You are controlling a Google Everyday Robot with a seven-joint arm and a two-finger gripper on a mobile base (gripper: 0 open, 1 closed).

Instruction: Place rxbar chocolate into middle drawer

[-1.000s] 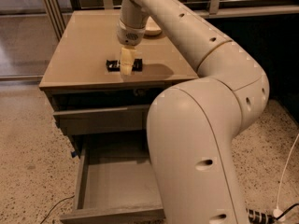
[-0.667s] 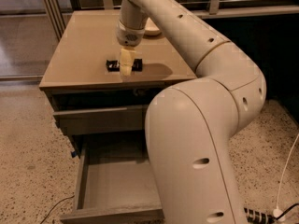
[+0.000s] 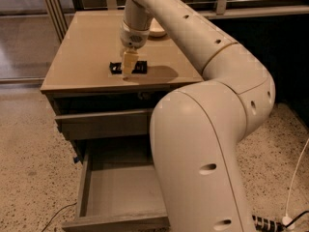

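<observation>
On top of the cabinet, the tan table (image 3: 79, 52) is smooth and matte, with a soft shadow near its front edge. Around it lies a speckled terrazzo floor (image 3: 29, 178). Behind it stand metal rails (image 3: 53, 13) and a dark panel on the right. A thin dark cable (image 3: 54, 215) trails over the floor at lower left, and a white cable (image 3: 295, 178) runs down at the far right.

The rxbar chocolate (image 3: 116, 68) lies flat on the table near the front edge, its black wrapper showing on both sides of the gripper (image 3: 128, 67). The gripper hangs straight down over the middle of the bar, with its tip at the wrapper. Whether it is open or clamped on the bar cannot be told. The big cream arm (image 3: 217, 66) curves up from the lower right and hides the cabinet's right half.

A cream bowl (image 3: 157, 31) sits at the back of the table, partly hidden by the arm; what is inside it cannot be seen.

Below the table top is a dark gap, then a grey drawer front (image 3: 104, 123) pushed in. Under that, the middle drawer (image 3: 85, 187) is pulled well out, and only its grey floor and low side walls are visible.
</observation>
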